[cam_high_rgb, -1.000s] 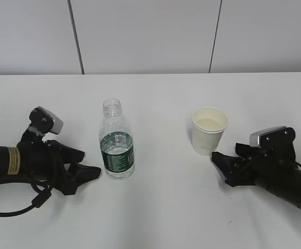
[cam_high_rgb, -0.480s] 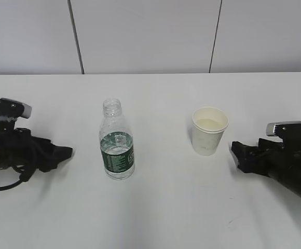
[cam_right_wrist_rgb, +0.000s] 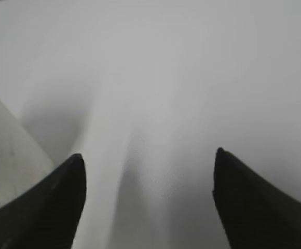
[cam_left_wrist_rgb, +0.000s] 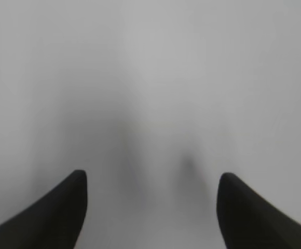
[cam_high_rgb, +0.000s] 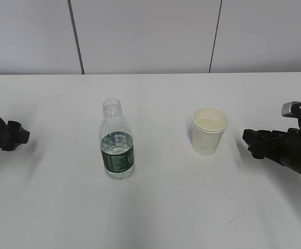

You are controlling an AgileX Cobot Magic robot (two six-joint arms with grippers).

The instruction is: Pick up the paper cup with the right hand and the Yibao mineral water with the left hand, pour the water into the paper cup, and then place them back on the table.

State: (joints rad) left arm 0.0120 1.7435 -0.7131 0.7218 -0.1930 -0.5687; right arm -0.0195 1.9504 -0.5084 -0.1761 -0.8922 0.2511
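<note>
My two grippers sit at opposite ends of the table [cam_high_rgb: 155,218], both spread wide with nothing between the fingers. My left hand [cam_high_rgb: 16,136] is at the far left edge, well apart from the Yibao mineral water [cam_high_rgb: 117,140]. The bottle stands upright and uncapped, its dark green label band carrying white print too small for me to read. My right hand [cam_high_rgb: 250,142] lies near the paper cup [cam_high_rgb: 209,130] without touching it. The cup stands upright, and only a faint, unreadable mark shows on its side.

In my left wrist view the fingertips [cam_left_wrist_rgb: 57,212] frame only blurred white tabletop; in my right wrist view the cup's wall [cam_right_wrist_rgb: 8,155] shows at the left edge.
</note>
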